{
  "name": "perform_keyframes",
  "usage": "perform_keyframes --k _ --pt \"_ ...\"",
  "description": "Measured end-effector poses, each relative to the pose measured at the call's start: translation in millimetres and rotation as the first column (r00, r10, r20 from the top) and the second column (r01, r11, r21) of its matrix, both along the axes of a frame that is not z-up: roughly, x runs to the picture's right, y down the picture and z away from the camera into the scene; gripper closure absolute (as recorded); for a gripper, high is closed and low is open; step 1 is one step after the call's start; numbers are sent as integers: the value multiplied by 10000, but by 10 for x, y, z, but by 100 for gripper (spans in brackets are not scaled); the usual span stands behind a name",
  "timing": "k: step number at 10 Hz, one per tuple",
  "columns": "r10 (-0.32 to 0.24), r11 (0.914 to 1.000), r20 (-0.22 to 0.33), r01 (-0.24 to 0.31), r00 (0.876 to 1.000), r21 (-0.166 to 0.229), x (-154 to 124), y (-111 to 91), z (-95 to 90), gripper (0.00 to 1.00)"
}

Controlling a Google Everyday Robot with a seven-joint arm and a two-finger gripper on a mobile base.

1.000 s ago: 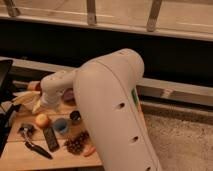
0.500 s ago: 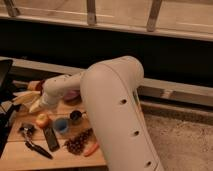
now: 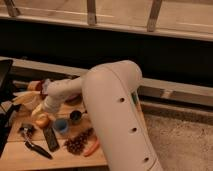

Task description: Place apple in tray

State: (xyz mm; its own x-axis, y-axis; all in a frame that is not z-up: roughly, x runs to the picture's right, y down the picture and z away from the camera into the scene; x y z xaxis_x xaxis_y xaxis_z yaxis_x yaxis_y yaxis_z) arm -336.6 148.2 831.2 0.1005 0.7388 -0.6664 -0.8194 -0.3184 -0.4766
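The apple (image 3: 43,120) rests on the left part of the table (image 3: 62,159), just left of a blue cup (image 3: 61,125). The gripper (image 3: 39,111) sits directly over it from above and slightly behind, touching or nearly so, but it is open and has no grip. The tray is not clearly visible and is probably hidden behind the arm (image 3: 112,115), so the carry likely heads right, back along the arm's line.

Setting: indoor office- or lab-type space. Evidence: railing posts (image 3: 91,12) across top of frame; dark wall panel (image 3: 150,55) mid-frame; speckled carpet (image 3: 185,145) lower right; cluttered wooden table (image 3: 67,160) lower left, gripper (image 3: 39,111) over it.
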Motion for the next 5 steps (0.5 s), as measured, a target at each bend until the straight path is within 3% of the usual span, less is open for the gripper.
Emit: perform_keyframes --k 2,5 --pt "-30 9998 261 35 9997 -178 -112 81 16 25" --pt "-136 9999 467 140 9988 -83 -191 46 -1 55"
